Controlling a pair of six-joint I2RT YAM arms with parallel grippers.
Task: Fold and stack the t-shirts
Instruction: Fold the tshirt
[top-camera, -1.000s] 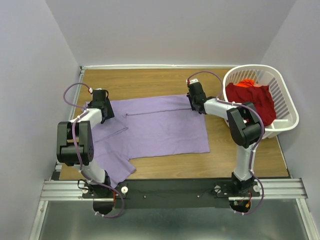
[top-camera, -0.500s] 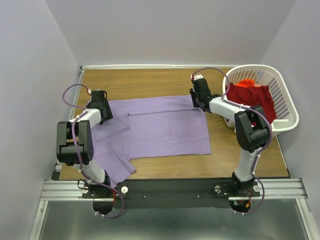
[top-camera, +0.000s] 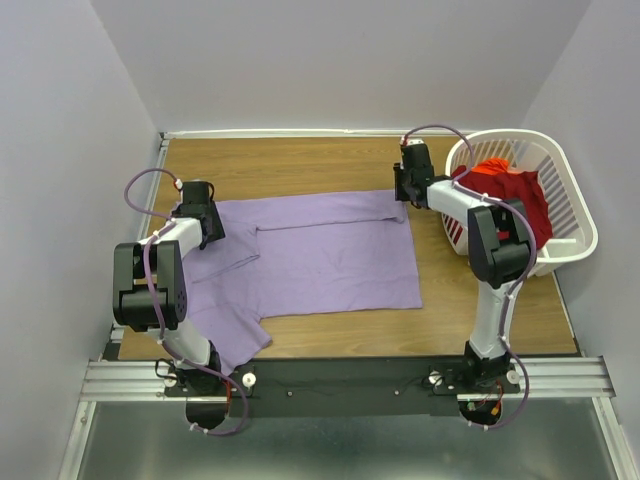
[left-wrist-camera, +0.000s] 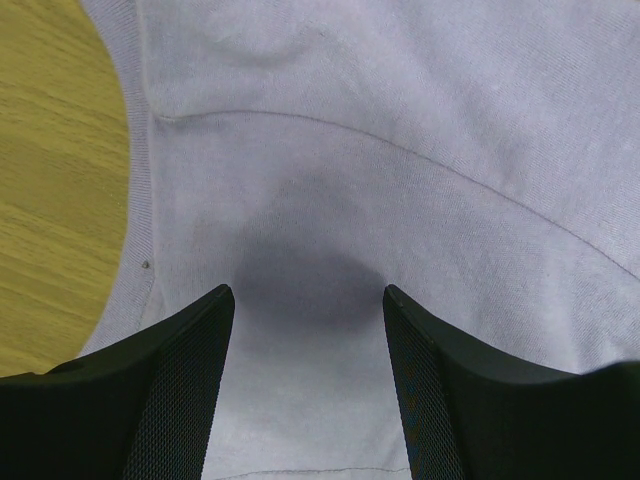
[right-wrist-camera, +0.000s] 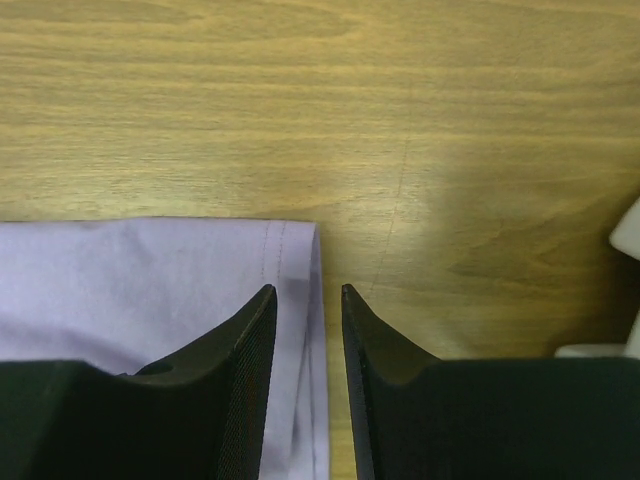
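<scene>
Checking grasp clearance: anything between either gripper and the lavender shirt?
Nothing visible. The left gripper is open right over the lavender shirt; the right gripper straddles its hem corner, bare table beyond.

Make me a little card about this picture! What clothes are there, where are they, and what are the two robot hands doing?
purple shirt: spread out flat on the wooden table
red shirt: bunched up inside the white basket
left gripper: open, right over the purple shirt's cloth
right gripper: fingers a little apart, at the purple shirt's far right corner
folded yet: no
stacked yet: no
</scene>
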